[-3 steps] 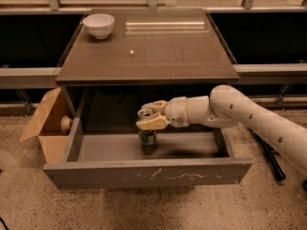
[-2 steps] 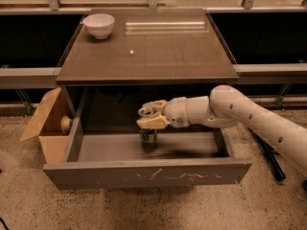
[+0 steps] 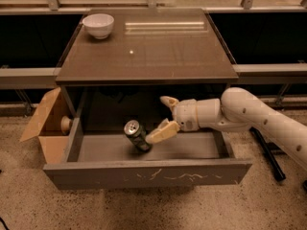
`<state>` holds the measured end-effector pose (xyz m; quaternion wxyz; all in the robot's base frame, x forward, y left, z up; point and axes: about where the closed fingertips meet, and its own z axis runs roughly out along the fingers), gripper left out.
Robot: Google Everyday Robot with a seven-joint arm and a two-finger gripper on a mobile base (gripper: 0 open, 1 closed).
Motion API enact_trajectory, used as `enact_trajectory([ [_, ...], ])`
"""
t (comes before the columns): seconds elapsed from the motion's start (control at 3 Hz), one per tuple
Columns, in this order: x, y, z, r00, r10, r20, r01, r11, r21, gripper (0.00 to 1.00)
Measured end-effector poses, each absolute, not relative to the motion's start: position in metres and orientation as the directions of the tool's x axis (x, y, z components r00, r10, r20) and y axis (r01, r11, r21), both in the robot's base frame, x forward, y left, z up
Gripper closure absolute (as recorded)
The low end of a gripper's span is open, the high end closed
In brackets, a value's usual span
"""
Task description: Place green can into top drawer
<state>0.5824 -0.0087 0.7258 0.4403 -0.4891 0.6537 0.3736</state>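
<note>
- The green can (image 3: 137,135) sits tilted inside the open top drawer (image 3: 148,174), its silver top leaning left.
- The gripper (image 3: 156,119) hangs over the drawer just right of the can, fingers spread wide and the lower fingertip (image 3: 154,137) beside the can.
- A white bowl (image 3: 98,25) rests on the tabletop.

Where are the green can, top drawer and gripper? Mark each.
green can (image 3: 137,137): camera view, its tilted side.
top drawer (image 3: 96,174): camera view, scratched front panel.
gripper (image 3: 166,116): camera view, between its open fingertips, over the drawer, beside the can.
</note>
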Motion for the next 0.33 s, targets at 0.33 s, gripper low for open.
enact_trajectory([
  [0.33, 0.56, -0.0298, 0.7606, -0.091, -0.3, -0.95, -0.963, 0.271, 0.007, 0.0],
])
